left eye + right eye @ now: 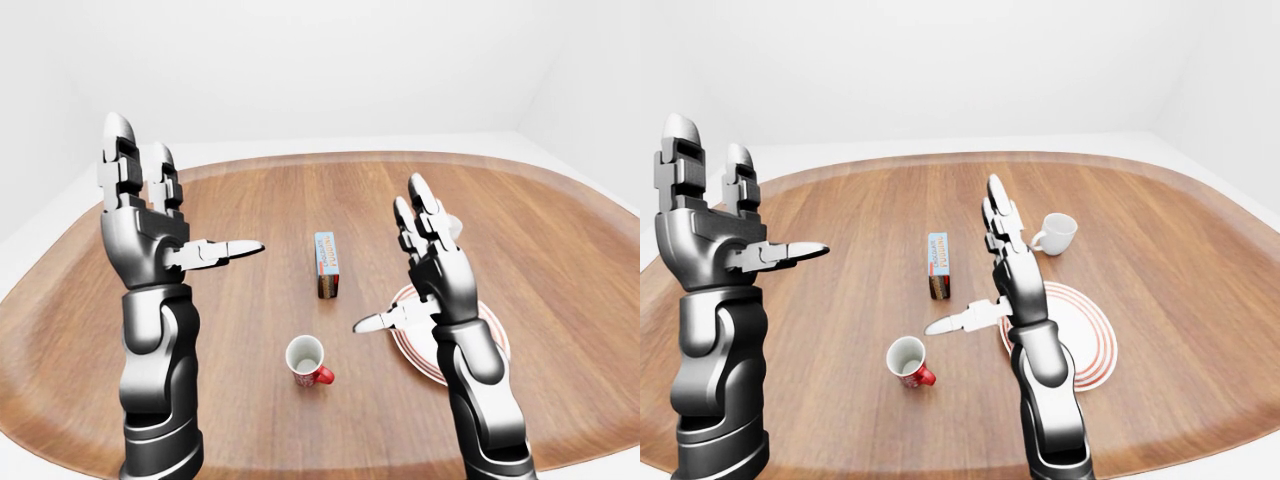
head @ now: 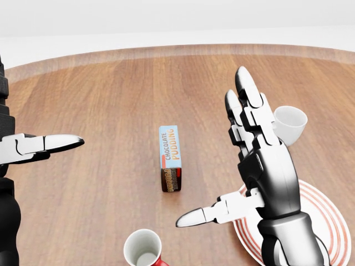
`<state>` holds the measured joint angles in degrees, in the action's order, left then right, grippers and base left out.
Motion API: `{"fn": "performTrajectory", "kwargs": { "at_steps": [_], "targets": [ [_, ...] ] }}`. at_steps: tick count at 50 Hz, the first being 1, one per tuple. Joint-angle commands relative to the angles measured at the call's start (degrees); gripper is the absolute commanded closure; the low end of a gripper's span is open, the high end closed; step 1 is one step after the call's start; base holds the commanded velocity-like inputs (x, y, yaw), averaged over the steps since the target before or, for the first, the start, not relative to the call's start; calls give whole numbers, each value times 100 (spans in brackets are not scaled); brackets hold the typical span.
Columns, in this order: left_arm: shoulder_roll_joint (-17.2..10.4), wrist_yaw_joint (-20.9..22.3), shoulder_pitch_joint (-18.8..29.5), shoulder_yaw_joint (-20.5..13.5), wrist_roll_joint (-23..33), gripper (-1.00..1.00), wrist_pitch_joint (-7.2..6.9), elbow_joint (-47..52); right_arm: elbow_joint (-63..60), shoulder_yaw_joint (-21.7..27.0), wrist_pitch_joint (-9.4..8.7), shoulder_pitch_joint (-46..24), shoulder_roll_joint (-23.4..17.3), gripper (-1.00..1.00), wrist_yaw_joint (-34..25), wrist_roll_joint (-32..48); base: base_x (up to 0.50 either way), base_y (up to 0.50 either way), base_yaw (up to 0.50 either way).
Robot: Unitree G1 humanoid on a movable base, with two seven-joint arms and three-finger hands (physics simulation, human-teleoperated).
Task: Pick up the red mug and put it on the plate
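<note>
I see the red mug upright on the table, near the robot and left of the plate, untouched. Nothing is lifted; reach, grasp, carry and placement all remain. My right hand hangs with fingers spread above the plate's left edge, grasping nothing. My left hand is raised at far left, likewise released. Count: one red mug, one plate, one white cup, one pudding box.

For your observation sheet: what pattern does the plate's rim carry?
Red concentric rings on the white plate, clearest in the right-eye view.
</note>
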<state>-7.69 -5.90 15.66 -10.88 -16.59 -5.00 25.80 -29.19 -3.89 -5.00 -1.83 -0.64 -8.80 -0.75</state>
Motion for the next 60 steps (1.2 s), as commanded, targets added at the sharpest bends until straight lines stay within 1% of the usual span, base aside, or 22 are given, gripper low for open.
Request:
{"fn": "performTrajectory", "kwargs": {
  "at_steps": [1,11,16,22,26,39,47,52,60],
  "targets": [
    [-3,0,-6,-7,-5,-100,0,37,233,-146,0,-51,23,-100,-153,230,0,0,0],
    [-15,-1,3,-27,-10,-100,0,17,533,-301,0,-126,54,-100,-262,473,0,0,0],
    [-5,-7,-12,-11,-10,-100,0,62,584,-497,0,-181,39,-100,-484,741,0,0,0],
    [-18,-7,-9,-32,-19,-100,0,61,606,-678,0,-107,116,-100,-699,950,0,0,0],
    [-12,-7,-12,-23,-16,-100,0,56,593,-825,0,-32,87,-100,-848,1136,0,0,0],
    [-4,1,-35,-21,-10,-100,0,72,371,-977,0,106,98,-100,-1059,1320,0,0,0],
    [10,2,-45,-8,-2,-100,0,59,496,-1016,0,86,112,-100,-1015,1543,0,0,0],
    [-4,-5,-18,-16,-15,-100,0,76,916,-1105,0,-104,126,-100,-902,2062,0,0,0],
    [-4,-9,-17,-10,-14,-100,0,86,1215,-1256,0,-238,210,-100,-1123,2748,0,0,0]
  ]
}}
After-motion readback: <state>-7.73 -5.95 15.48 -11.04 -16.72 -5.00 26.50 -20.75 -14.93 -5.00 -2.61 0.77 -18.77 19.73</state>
